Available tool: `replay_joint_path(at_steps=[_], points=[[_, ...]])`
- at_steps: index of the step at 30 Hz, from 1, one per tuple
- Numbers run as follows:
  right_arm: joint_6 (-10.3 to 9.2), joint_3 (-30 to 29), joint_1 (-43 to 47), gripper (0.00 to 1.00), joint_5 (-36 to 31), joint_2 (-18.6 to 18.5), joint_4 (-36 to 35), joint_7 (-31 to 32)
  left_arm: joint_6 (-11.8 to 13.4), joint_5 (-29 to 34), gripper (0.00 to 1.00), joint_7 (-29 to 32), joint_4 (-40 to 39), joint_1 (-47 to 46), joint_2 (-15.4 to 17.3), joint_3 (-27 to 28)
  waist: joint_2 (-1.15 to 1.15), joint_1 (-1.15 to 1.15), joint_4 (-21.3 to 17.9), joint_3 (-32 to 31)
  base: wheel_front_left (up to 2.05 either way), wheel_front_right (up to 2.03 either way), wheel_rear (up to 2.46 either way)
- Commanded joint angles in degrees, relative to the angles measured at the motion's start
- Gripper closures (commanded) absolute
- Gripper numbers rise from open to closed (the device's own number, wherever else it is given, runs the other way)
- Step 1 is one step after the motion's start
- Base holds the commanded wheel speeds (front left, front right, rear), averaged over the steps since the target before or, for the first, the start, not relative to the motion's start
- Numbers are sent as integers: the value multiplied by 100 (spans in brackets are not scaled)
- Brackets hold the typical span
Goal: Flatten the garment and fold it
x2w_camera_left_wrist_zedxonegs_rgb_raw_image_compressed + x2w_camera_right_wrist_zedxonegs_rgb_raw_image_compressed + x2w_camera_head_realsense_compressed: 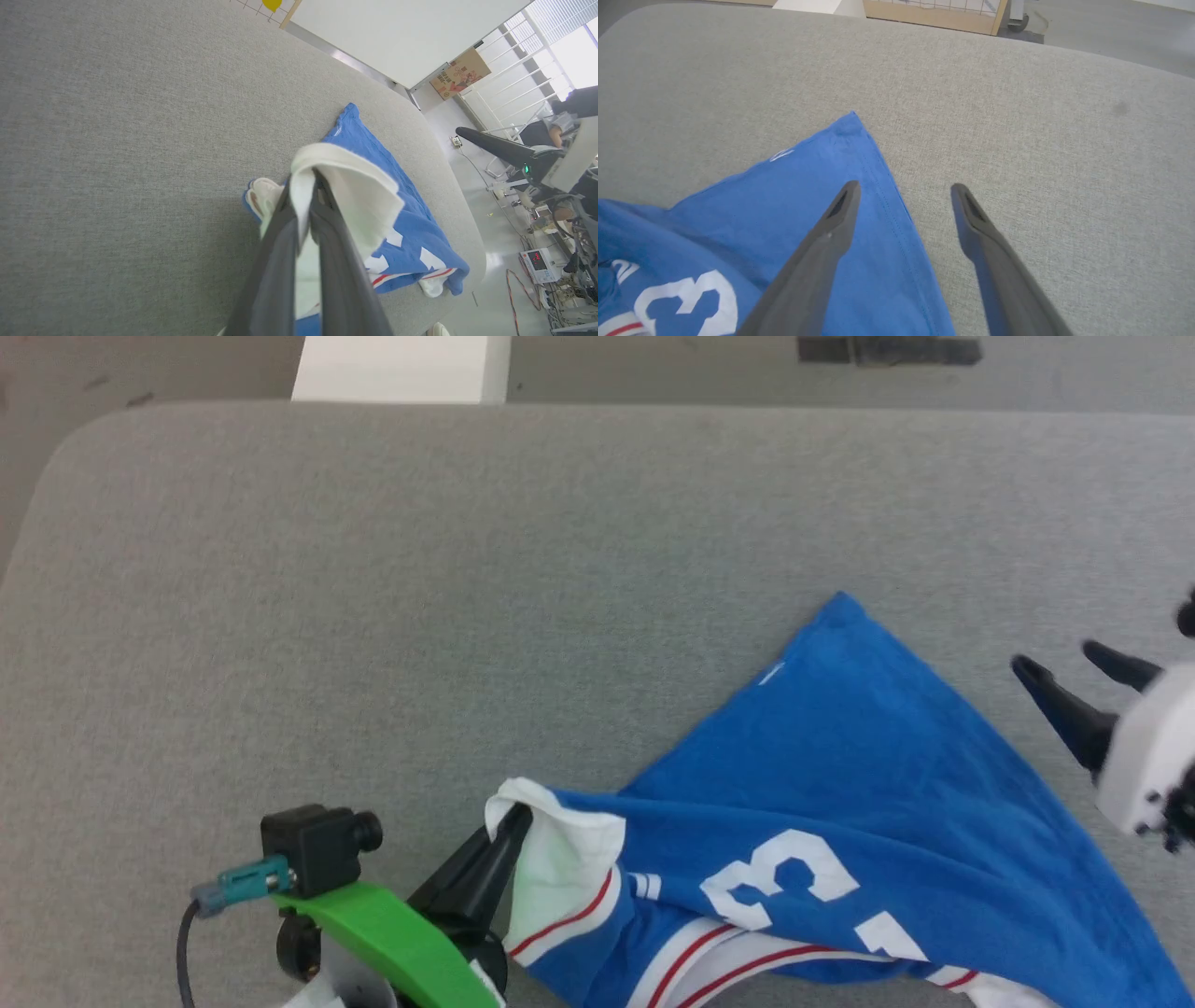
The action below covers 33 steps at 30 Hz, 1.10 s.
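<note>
garment rumpled on table | left claw pinching sleeve | right claw spread, empty

**Garment toward the bench's near right**

In the head view the garment lies on the bench toward 4 o'clock, one corner pointing to 12. The left gripper meets its sleeve at 9 o'clock. The right gripper hangs beside its 3 o'clock edge, apart.

White "3" on the garment
</note>
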Motion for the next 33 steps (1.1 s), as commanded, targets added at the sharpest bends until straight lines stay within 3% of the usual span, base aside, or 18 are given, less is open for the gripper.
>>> replay_joint_path(at_steps=[1,9,19,20,21,22,23,28,33], points=[[-8,169,-293,0,-15,34,215,-46,-49,47,100,-2,38,-157,-52,4,0,0,389,407,0,0,0],[-8,1331,-1378,0,-94,-260,1346,-249,-168,157,100,5,201,-559,-224,-123,0,0,809,882,0,0,0],[-8,2240,-1981,0,18,-714,2146,-231,-307,160,100,-52,430,-755,-364,-207,0,0,1041,1081,0,0,0],[-8,2329,-2008,4,62,-744,2183,-188,-317,155,100,-55,449,-762,-370,-211,0,0,1050,1082,0,0,0],[-8,2430,-2044,44,113,-785,2221,-138,-329,148,100,-57,472,-770,-375,-214,0,0,1058,1079,0,0,0],[-8,2512,-2073,64,141,-825,2247,-93,-339,141,100,-57,488,-776,-378,-216,0,0,1065,1076,0,0,0],[-8,2614,-2107,100,170,-880,2266,-47,-351,132,100,-57,509,-785,-380,-216,0,0,1071,1068,0,0,0],[-8,2810,-2175,100,306,-1015,2390,-103,-408,32,100,-88,624,-776,-406,-184,0,0,1059,900,0,0,0],[-8,2707,-2122,100,380,-944,2464,-813,-381,22,100,-310,760,-749,-370,47,0,0,931,444,0,0,0]])
